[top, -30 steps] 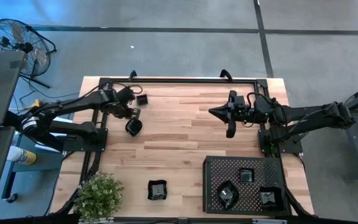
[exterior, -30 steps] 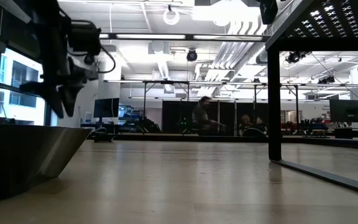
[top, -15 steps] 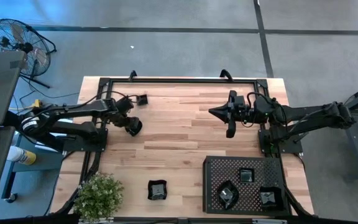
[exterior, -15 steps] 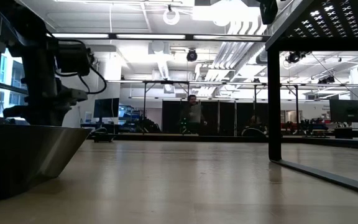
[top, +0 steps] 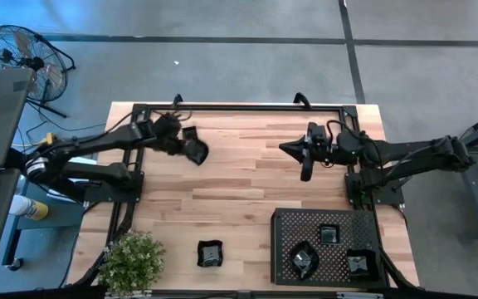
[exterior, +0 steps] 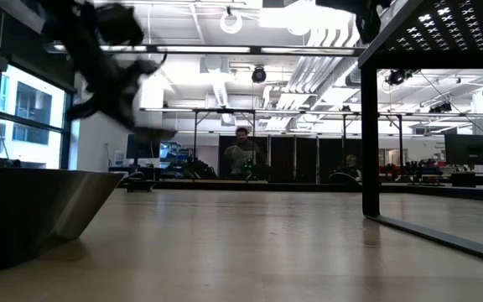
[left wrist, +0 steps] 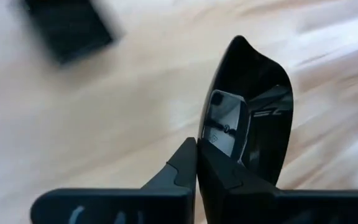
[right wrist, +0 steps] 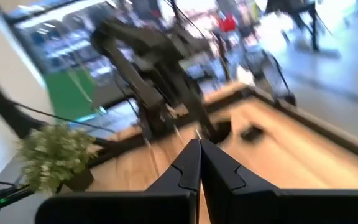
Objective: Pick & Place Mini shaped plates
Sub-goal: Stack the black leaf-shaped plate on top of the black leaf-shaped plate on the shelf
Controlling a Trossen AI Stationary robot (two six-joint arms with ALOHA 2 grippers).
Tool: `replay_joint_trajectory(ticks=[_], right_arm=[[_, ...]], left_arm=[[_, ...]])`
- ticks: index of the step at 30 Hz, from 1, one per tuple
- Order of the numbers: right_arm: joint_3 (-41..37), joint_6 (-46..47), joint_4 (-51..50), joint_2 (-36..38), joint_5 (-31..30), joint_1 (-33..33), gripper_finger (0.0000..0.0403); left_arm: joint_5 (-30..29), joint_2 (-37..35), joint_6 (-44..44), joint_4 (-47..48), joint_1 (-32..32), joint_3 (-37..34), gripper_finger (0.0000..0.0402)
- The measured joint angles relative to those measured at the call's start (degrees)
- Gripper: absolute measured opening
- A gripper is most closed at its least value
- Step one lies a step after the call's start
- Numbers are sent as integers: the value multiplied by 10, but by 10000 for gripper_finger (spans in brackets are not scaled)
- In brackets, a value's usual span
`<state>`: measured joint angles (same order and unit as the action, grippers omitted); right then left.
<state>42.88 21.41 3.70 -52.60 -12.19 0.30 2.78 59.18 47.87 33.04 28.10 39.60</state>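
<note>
My left gripper (top: 185, 147) is shut on a glossy black mini shaped plate (top: 197, 152), which it holds above the far-left part of the table. The same plate (left wrist: 253, 118) shows right of centre in the left wrist view. A second small plate (top: 189, 133) lies flat on the wood just beyond it. Another plate (top: 210, 253) lies near the front edge. Three plates (top: 329, 234) lie in the black perforated tray (top: 285, 224). My right gripper (top: 305, 163) hovers shut over the far-right part of the table and holds nothing. My left gripper pinches the plate's rim (left wrist: 207, 140) between its two fingers. The plate stands out beyond the fingertips (left wrist: 185, 163), turned on edge, with its glossy hollow face toward one finger. It is lifted clear of the table.
A potted plant (top: 131, 262) stands at the near-left corner. The perforated tray stands at the near right on legs (exterior: 370, 126). A black frame (top: 239, 106) runs along the far edge. Bare wood lies across the table's middle.
My left gripper has gone down onto a plate lying on the table's far left and shut on it. It has then risen and moved toward the right and far edge. The plate has come up off the wood and tipped on edge.
</note>
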Motion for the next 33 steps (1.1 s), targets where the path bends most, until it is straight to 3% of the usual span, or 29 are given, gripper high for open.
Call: replay_joint_trajectory(ticks=[5,9,13,21,27,33], right_arm=[[72,92,-172,-36,-40,-5,2],[160,147,-281,-100,-21,-25,21],[244,145,-318,-174,9,-43,56],[373,78,-356,-264,8,-73,108],[394,46,-377,-292,29,-87,93],[394,42,-377,-296,48,-90,49]], left_arm=[[-94,19,4,-3,-73,111,2],[-147,66,-12,-4,-124,197,1],[-183,126,-47,-1,-162,272,1],[-215,215,-107,-3,-218,378,1],[-222,232,-130,-24,-241,403,0],[-220,232,-130,-32,-241,403,0]])
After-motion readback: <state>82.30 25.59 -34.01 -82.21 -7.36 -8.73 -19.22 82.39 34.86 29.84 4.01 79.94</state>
